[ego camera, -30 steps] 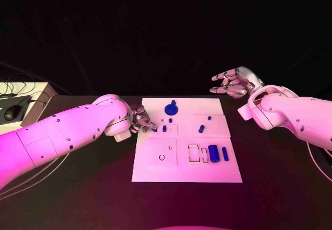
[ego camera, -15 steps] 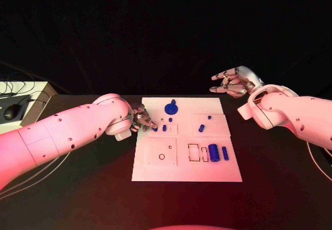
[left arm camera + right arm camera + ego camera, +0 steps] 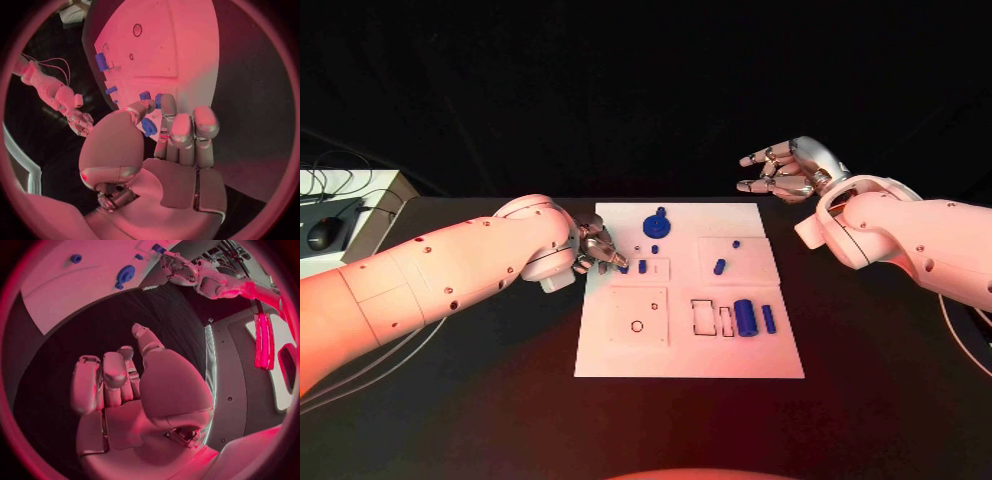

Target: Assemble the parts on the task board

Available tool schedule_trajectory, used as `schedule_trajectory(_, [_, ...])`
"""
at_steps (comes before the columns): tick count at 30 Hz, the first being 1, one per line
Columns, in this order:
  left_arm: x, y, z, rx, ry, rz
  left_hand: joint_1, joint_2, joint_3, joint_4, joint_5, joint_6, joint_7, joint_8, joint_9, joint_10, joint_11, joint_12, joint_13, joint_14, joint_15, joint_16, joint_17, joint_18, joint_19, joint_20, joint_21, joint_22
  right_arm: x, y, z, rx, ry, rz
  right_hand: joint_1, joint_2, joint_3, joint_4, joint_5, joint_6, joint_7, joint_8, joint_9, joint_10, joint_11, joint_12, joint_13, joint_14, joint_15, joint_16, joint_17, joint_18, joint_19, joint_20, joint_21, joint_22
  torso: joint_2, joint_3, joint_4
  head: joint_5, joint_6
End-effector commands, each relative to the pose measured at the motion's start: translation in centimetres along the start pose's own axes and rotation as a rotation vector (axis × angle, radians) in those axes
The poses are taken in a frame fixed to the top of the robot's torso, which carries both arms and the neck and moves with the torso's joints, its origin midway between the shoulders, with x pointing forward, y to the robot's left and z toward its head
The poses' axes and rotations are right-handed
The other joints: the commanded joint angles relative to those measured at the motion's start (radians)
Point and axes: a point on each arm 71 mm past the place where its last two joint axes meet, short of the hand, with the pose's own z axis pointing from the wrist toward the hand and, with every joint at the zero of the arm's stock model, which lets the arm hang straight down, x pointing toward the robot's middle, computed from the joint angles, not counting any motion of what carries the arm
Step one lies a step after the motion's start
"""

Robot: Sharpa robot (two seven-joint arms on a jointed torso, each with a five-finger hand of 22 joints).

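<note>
The white task board (image 3: 689, 355) lies mid-table. On it are a large round blue part (image 3: 655, 227), small blue pegs (image 3: 720, 268), and a blue cylinder (image 3: 746, 319) beside a blue bar (image 3: 769, 320) next to two empty slots (image 3: 705, 319). My left hand (image 3: 599, 250) hovers over the board's left edge, thumb and a finger pinching a small blue part (image 3: 148, 126), also seen at its fingertips (image 3: 158, 248). My right hand (image 3: 783, 170) hangs raised beyond the board's far right corner, fingers loosely apart, holding nothing.
A pale side desk (image 3: 380, 195) with a mouse (image 3: 325, 234) and cables stands off the table's left end. Black table (image 3: 473, 400) surrounds the board on all sides.
</note>
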Motion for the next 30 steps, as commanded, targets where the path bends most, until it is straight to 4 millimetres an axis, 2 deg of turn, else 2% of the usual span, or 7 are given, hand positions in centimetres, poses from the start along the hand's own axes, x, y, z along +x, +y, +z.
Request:
schedule_trajectory(1, [0.83, -0.03, 0.17, 0.0, 0.029, 0.037, 0.009, 0.002, 0.147, -0.145, 0.005, 0.008, 0.002, -0.005, -0.001, -0.003, -0.007, -0.005, 0.001, 0.0, -0.007, -0.001, 0.0, -0.006, -0.001, -0.002, 0.001, 0.001, 0.08, 0.08, -0.02, -0.011, 0.012, 0.001, -0.007, 0.002, -0.005, 0.001, 0.002, 0.0, 0.009, -0.006, 0.0, -0.002, -0.006, 0.003, 0.0, 0.007, -0.002, -0.004, -0.001, -0.001, 0.077, -0.001, -0.003, 0.192, 0.0, 0.0003, 0.0001, 0.0, 0.0])
schedule_trajectory(16, [0.5, 0.19, 0.09, -0.006, -0.011, 0.062, 0.013, -0.006, 0.149, -0.148, 0.008, 0.016, 0.002, -0.008, -0.002, 0.003, -0.008, -0.006, 0.0, 0.001, -0.008, 0.004, 0.006, -0.008, 0.002, -0.003, 0.008, 0.006, 0.05, 0.05, -0.02, -0.01, 0.012, 0.0, -0.007, 0.003, -0.007, 0.002, 0.003, 0.0, 0.009, -0.006, 0.0, -0.002, -0.006, 0.003, 0.001, 0.007, -0.002, -0.004, -0.002, 0.0, 0.077, -0.001, -0.004, 0.192, 0.0, -0.001, 0.0008, 0.001, -0.001])
schedule_trajectory(30, [0.24, 0.34, 0.04, -0.02, -0.047, 0.08, 0.017, -0.011, 0.151, -0.149, 0.011, 0.024, 0.001, -0.014, -0.006, 0.008, -0.009, -0.009, -0.001, 0.002, -0.009, 0.009, 0.011, -0.01, 0.006, -0.005, 0.014, 0.01, 0.05, 0.04, -0.02, -0.01, 0.012, 0.0, -0.009, 0.003, -0.008, 0.005, 0.003, 0.0, 0.009, -0.006, 0.0, -0.001, -0.006, 0.003, 0.001, 0.008, -0.002, -0.004, -0.001, -0.001, 0.078, -0.001, -0.004, 0.192, 0.0, -0.0006, 0.0009, 0.002, -0.004])
